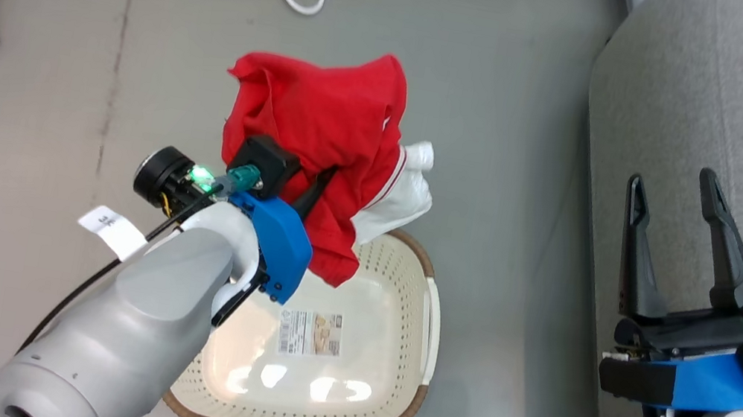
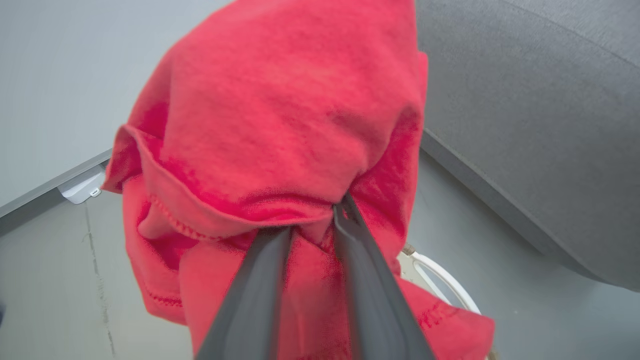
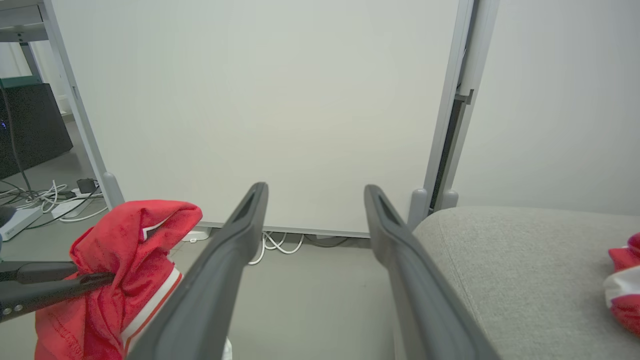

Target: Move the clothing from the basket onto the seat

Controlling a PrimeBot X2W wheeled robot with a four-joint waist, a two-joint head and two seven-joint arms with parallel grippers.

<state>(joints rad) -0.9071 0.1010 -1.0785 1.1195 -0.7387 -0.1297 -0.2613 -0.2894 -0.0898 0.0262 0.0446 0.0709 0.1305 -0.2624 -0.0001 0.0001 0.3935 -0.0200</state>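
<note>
The basket (image 1: 429, 339) nearest me is empty down to its label (image 1: 310, 334). My right gripper (image 1: 673, 180) stands open and idle over the edge of the seat (image 1: 737, 96). My left gripper (image 2: 312, 217) is clamped on a red jersey (image 1: 327, 110) hanging above the basket's far rim. Carry it rightward, high enough that the hem clears the cushion edge. Release beside the other jersey (image 3: 622, 285).
</note>
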